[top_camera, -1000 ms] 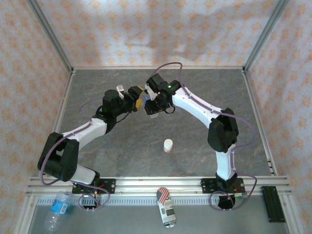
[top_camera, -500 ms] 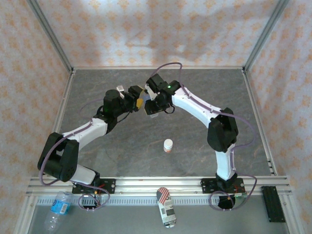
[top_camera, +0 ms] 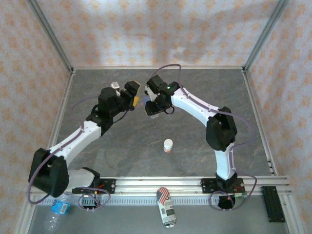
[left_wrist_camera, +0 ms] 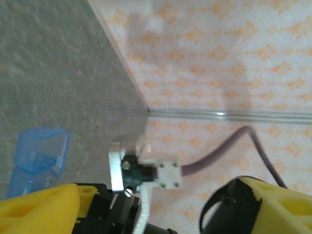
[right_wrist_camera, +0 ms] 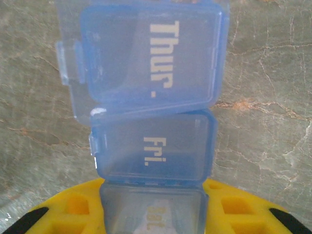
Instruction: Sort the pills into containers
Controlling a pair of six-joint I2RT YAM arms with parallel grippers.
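Grips the pill organiser (right_wrist_camera: 153,151) in the right pincer (right_wrist_camera: 153,220), yellow fingers (right_wrist_camera: 87,195) clenched on either side of the compartment marked Sat. Holds the blue strip straight out ahead of that pincer: Fri. just beyond the fingertips, Thur. farthest out, the Thur. lid looking lifted and slightly askew. Hangs over the grey marbled table (right_wrist_camera: 273,97); cannot tell from the wrist view whether the strip touches it. Shows the left pincer (left_wrist_camera: 151,207) released, its yellow fingers (left_wrist_camera: 39,209) spread wide with nothing grasped between them. Puts the organiser's far end just outside one finger of that pincer, a little past its tip and apart from it, with part of the right arm's wrist showing in the gap straight ahead. Seen from above, sets the two pincers nearly tip to tip near the middle of the table. Places a small white bottle (top_camera: 168,145) with an orange band upright, well apart from both pincers, back toward the arm bases from the right one.
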